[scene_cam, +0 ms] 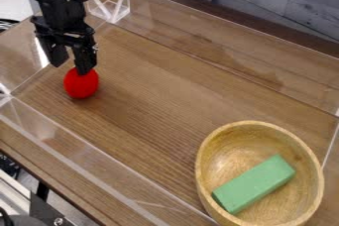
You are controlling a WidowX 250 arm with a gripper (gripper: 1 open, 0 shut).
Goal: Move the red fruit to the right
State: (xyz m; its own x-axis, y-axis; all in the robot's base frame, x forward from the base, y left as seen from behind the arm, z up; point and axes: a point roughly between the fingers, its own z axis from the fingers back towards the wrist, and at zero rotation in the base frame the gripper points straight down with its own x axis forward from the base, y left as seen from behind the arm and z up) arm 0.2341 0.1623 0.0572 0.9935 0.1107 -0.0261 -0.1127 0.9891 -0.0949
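Red fruit (pixel 82 84) on the wooden table (pixel 185 81), just below the wide-open, empty jaws of the gripper (pixel 69 59). Well off to the jaws' lower right, wooden bowl (pixel 219 149) holding 1 green block (pixel 255 183).

One red fruit (pixel 82 84) is counted on the wooden table (pixel 185 81), at the far left from the wooden bowl (pixel 225 151). One wooden bowl is counted, near the table's lower right corner. One green block (pixel 255 184) is counted, lying inside the bowl. One robot arm is counted, carrying one gripper (pixel 70 63), well to the left of the bowl. Clear low walls (pixel 79 151) are seen round the table; their panels cannot be counted surely.
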